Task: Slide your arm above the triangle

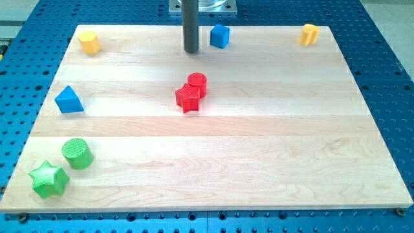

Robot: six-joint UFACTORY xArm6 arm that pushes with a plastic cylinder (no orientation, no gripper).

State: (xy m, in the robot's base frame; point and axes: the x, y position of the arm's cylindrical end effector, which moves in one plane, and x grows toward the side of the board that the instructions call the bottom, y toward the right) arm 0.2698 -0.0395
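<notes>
The worktop (259,149) is a pale board of glued wooden strips with visible grain, lying on a blue perforated metal base (388,77). The blocks look like ribbed, matte plastic. The blue triangle (68,100) sits near the view's left edge, about halfway up. A red cylinder (197,84) touches a red star (188,98) near the middle. A green cylinder (77,153) and a green star (48,179) lie close together at the bottom left. Along the top sit a yellow block (89,42), a blue cube (220,36) and another yellow block (310,34).

The smooth dark rod hangs upright; my tip (191,51) stands just left of the blue cube, well apart from the triangle. There is no pincer, and no writing shows.
</notes>
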